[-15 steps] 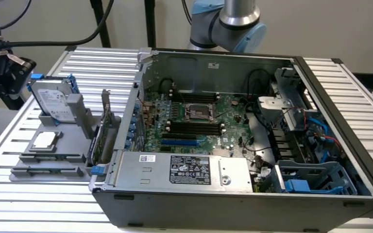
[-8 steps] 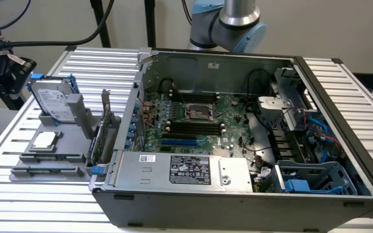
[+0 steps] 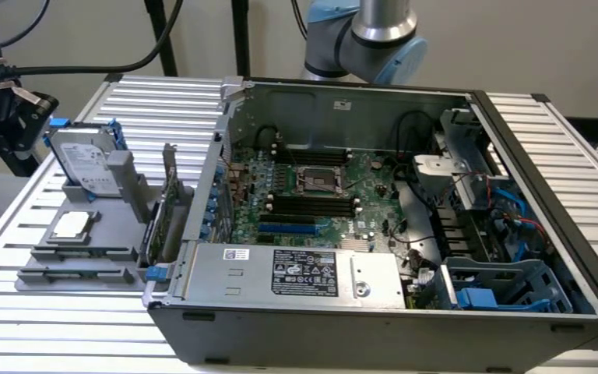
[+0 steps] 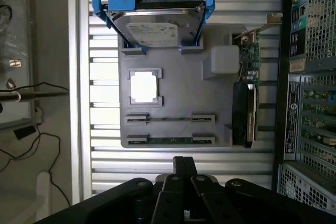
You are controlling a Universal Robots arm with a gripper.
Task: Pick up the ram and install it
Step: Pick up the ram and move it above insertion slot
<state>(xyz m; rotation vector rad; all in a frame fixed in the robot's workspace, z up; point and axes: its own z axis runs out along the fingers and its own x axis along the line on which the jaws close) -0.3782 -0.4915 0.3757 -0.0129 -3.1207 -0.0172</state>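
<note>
Your gripper (image 4: 184, 163) hangs over the grey holder (image 4: 178, 98), jaws pinched together, holding nothing. The ram (image 4: 169, 140) stands on edge in a holder slot, probably clipped upright for a top pinch. The holder sits on the surface at the exterior view's left of the open case (image 3: 310, 109).

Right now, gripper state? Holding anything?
Gripper: closed, holding nothing. The ram lies in its slot on the gray tray.
</note>
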